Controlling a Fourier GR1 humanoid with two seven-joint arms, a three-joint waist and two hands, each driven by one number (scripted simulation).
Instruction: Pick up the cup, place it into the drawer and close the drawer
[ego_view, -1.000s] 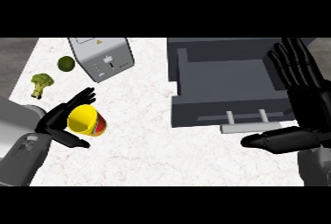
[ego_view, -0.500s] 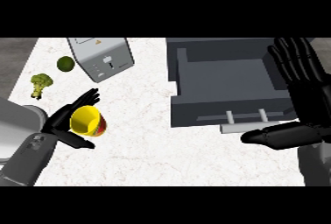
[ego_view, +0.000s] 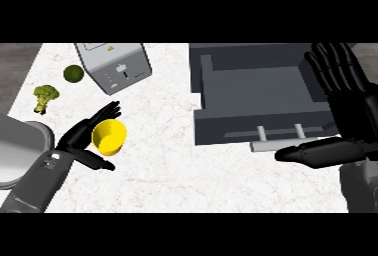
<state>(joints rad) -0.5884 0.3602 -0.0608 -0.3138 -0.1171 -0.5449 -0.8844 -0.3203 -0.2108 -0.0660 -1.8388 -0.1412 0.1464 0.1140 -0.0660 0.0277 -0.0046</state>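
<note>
broccoli (ego_view: 44, 96): small green floret, lay far left on the counter (ego_view: 170, 170), out of the work path.
lime (ego_view: 73, 73): round, dark green, just above the broccoli.
left hand (ego_view: 83, 139): black, open beside the cup, fingers straight above, thumb below; not yet grasping.
cup (ego_view: 109, 136): yellow, smooth, tipped so the open mouth faced the camera; sat on the counter left of centre, well apart from the drawer.
toaster (ego_view: 114, 66): grey boxy appliance, tilted, top left.
counter: white marbled stone.
drawer (ego_view: 255, 100): dark grey, pulled open, empty as far as shown, bar handle at front; open to take the cup.
right hand (ego_view: 336, 117): black, fingers straight up, thumb out by the handle; released, resting at right edge.
</note>
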